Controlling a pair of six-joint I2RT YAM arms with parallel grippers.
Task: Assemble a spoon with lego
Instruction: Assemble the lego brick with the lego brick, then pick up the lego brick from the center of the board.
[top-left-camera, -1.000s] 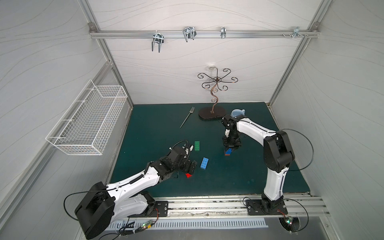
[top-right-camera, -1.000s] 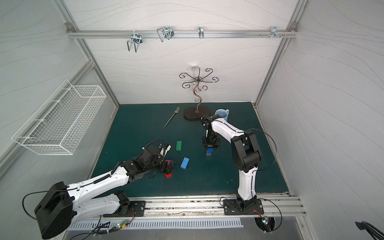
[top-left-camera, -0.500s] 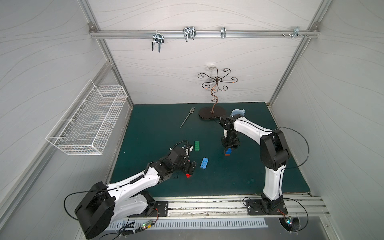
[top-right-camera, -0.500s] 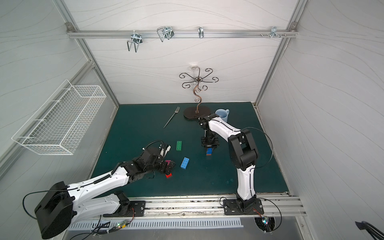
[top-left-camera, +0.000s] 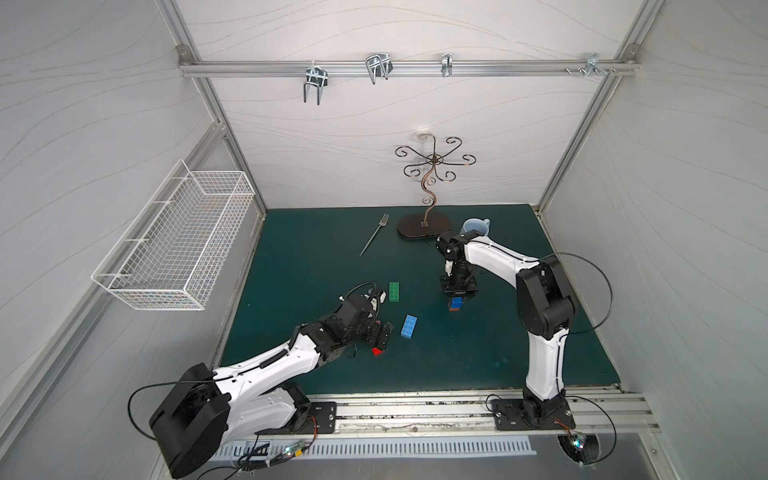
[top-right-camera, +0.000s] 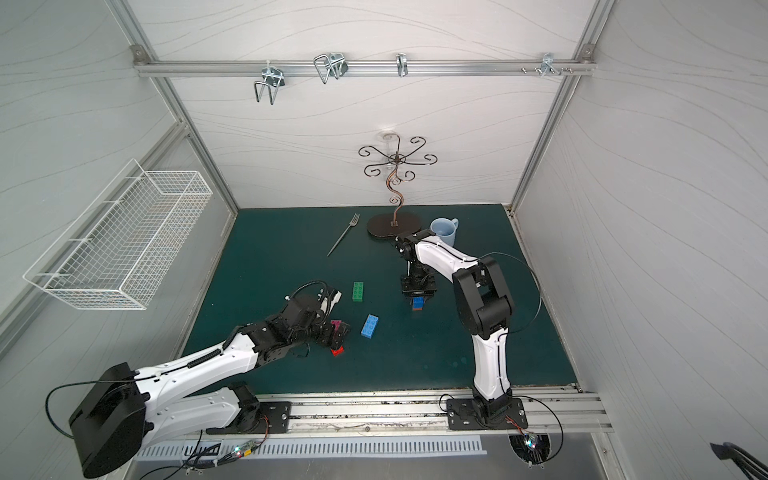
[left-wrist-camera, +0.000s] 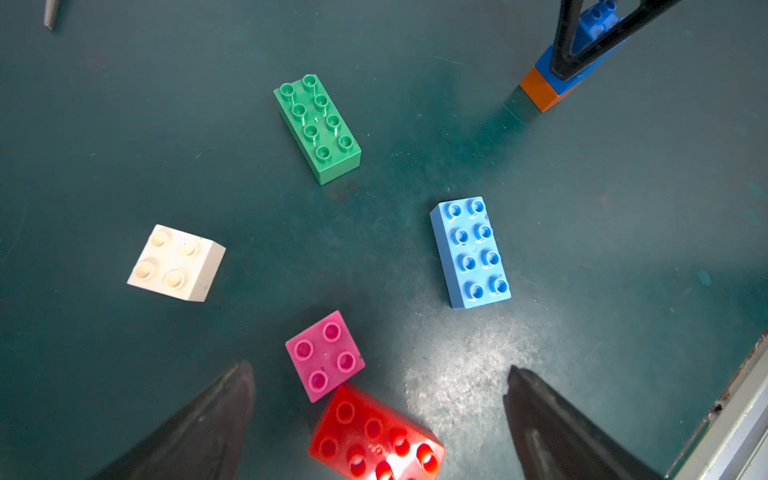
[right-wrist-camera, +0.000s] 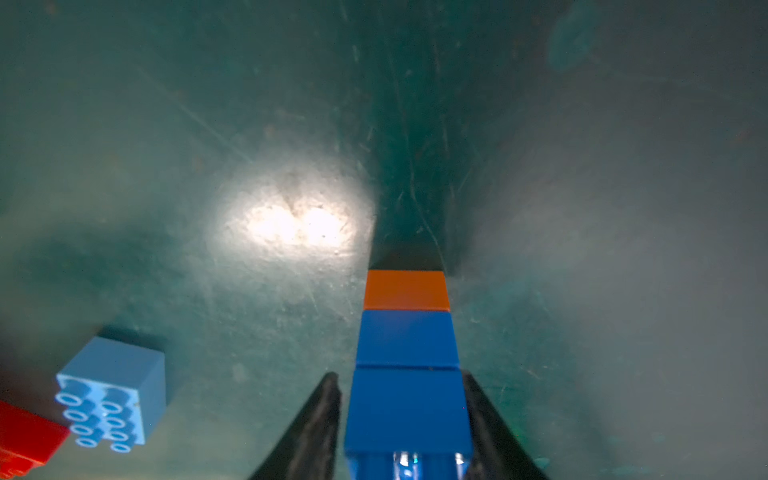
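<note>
Spoon not yet whole. We find only the spoon stem (top-left-camera: 456, 304): an orange brick (right-wrist-camera: 406, 291) at the foot, resting on the green mat (top-left-camera: 316, 257), with two dark blue bricks (right-wrist-camera: 407, 338) stacked on it. It stands upright, right of the mat's centre.

We note the right gripper (right-wrist-camera: 401, 376) pointing straight down over the stem, its jaws either side of the upper blue brick at a narrow opening. In the right wrist view the black fingers lie close along that brick's sides; whether they press on it or stand just clear we cannot tell.

The left gripper (left-wrist-camera: 380, 374) sits low over the mat toward the front left. Its jaws are spread wide and we see nothing gripped. The pink brick (left-wrist-camera: 325, 356) and the red brick (left-wrist-camera: 374, 436) lie on the mat between the fingertips, a corner of the pink one touching the red one.

Other loose lego, all flat on the mat with studs up:
- green brick (left-wrist-camera: 318, 126), long, beyond the left gripper
- light blue brick (left-wrist-camera: 470, 252), long, between the left gripper and the stem, apart from both
- cream brick (left-wrist-camera: 176, 263), short, well apart from the green and pink ones

Elsewhere we record a fork (top-left-camera: 374, 235) near the back of the mat, left of the stand (top-left-camera: 424, 226); a pale mug (top-right-camera: 444, 230) just beside the stand's base; a wire basket (top-left-camera: 174, 245) on the left wall
</note>
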